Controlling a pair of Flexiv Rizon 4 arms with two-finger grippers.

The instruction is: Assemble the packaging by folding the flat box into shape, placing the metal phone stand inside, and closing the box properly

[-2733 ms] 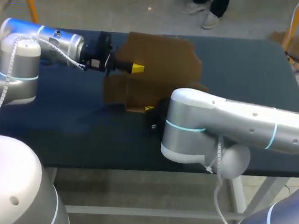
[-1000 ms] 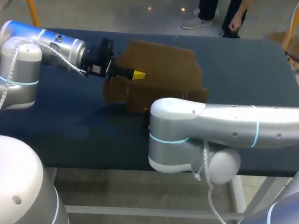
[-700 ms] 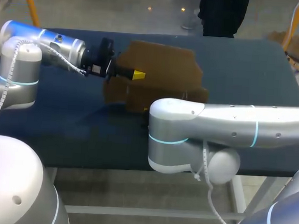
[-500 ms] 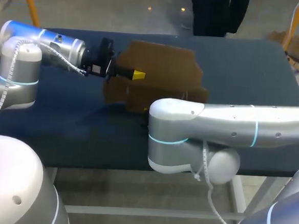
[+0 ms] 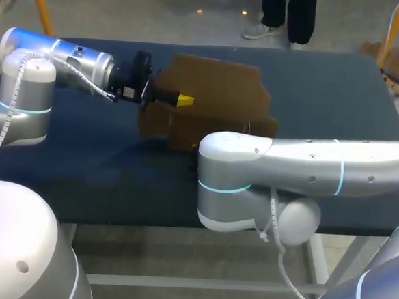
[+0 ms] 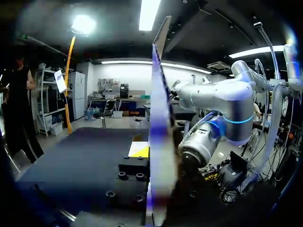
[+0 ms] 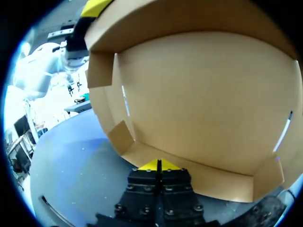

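Note:
The brown cardboard box stands half folded at the middle of the table, with its open inside toward my right arm. My left gripper comes in from the left and is shut on one upright panel of the cardboard box. In the left wrist view that panel runs edge-on between the fingers of the left gripper. My right gripper is shut, with its yellow tips against the low front wall of the cardboard box. In the head view it is hidden behind the right arm's elbow. No phone stand shows.
The dark blue table top stretches to the right of the box and in front of my left arm. My right arm's thick elbow lies over the table's front edge and hides the box's near side.
Since the earliest frame my right arm's elbow has swung left and covered its gripper. The left gripper and the box have sunk slightly. Over the last second nothing has moved.

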